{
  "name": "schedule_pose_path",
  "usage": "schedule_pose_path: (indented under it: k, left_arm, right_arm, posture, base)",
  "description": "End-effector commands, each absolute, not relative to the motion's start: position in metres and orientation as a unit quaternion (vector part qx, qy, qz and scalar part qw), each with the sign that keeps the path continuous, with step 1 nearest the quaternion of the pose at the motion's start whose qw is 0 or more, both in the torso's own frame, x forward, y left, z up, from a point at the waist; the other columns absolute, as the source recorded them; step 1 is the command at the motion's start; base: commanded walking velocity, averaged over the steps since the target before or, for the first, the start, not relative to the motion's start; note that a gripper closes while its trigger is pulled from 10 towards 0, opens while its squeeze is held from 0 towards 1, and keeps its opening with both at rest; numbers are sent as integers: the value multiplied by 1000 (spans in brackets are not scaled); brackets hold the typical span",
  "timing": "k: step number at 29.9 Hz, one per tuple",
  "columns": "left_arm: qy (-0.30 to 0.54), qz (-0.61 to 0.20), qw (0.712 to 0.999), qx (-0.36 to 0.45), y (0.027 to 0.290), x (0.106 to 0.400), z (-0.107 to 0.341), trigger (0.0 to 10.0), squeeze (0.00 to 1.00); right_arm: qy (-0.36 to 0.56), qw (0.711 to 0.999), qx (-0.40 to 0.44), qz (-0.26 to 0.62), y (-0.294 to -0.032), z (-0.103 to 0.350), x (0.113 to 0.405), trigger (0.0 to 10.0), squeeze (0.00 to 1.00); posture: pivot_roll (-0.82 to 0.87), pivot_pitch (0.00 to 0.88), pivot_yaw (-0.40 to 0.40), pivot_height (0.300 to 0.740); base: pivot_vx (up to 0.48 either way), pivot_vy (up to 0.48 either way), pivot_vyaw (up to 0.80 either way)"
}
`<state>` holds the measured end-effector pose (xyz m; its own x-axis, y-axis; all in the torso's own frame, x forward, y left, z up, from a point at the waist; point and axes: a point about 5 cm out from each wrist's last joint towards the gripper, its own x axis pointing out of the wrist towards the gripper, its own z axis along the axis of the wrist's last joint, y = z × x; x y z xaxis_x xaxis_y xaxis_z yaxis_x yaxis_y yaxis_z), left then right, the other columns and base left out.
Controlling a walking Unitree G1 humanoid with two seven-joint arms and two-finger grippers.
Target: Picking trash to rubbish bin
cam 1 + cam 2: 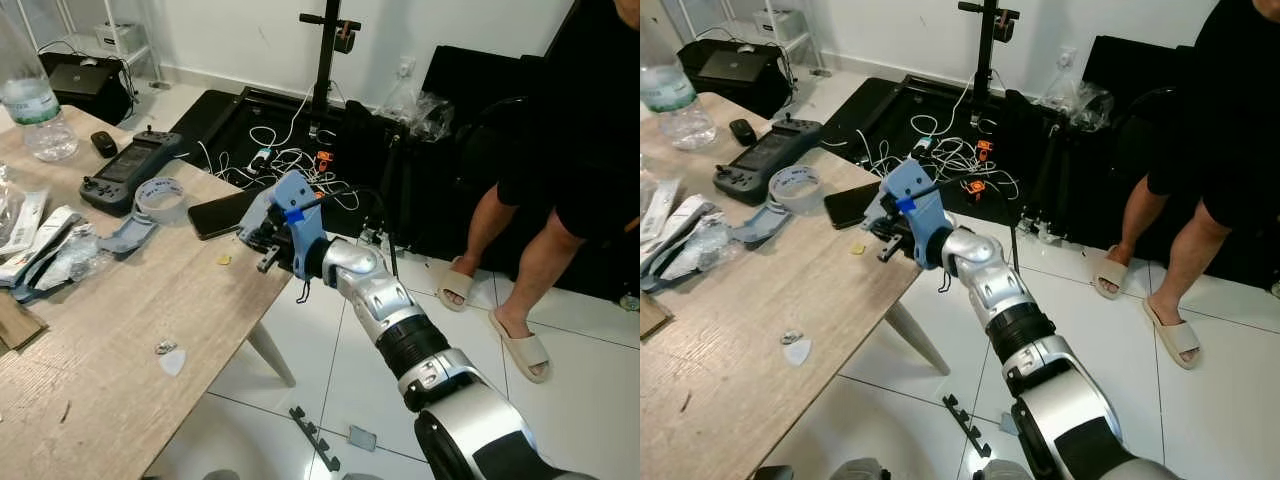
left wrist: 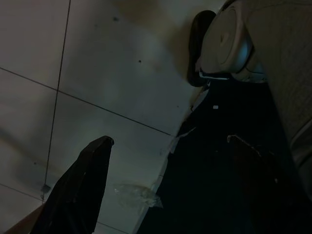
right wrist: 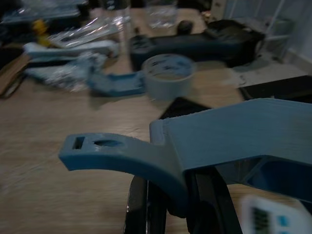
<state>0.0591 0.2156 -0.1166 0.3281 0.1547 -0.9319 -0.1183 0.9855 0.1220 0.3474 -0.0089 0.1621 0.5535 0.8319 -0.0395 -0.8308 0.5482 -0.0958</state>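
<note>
Light wooden table [image 1: 120,330] as reference. On it: one roll of grey tape [image 1: 160,197], one dark handheld game controller [image 1: 130,170] just behind the tape, one black phone [image 1: 220,213] at the table's right edge, one clear plastic bottle [image 1: 35,110] at the far left corner, one black mouse [image 1: 103,143] near the bottle, a heap of crumpled clear and white wrappers [image 1: 45,250] on the left side, and two small scraps [image 1: 170,355] near the front edge, one silvery, one white. One tiny yellowish bit [image 1: 224,259] just in front of the phone. Right of the table: open white tile floor [image 1: 330,390], with one person's two legs in beige slippers [image 1: 525,345] well off the table's right edge and a tangle of cables [image 1: 290,160] on a black mat behind it. Right gripper [image 1: 268,243] hovers over the right edge beside the phone, blue printed housing on top; a blue printed plastic piece is held between its fingers. Left gripper [image 2: 78,185] hangs over dark floor; its state is unclear.
</note>
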Motion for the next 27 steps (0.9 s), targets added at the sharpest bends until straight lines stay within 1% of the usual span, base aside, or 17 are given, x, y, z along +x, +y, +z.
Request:
schedule_pose_path:
  k: [1, 24, 27]
  left_arm:
    - [565, 77, 822, 17, 213, 65, -116, 10000, 0]
    - [564, 77, 822, 14, 212, 66, -116, 10000, 0]
    - [564, 89, 821, 11, 213, 66, -116, 10000, 0]
  right_arm:
    - [-12, 888, -45, 458, -14, 164, 351, 10000, 0]
    - [-12, 889, -49, 455, -15, 162, 353, 10000, 0]
    - [-11, 889, -49, 455, -15, 162, 352, 10000, 0]
  posture:
    - [76, 49, -43, 740]
    - [74, 51, -45, 740]
    - [75, 52, -46, 740]
  base:
    - [315, 0, 0]
    - [316, 0, 0]
    - [0, 0, 0]
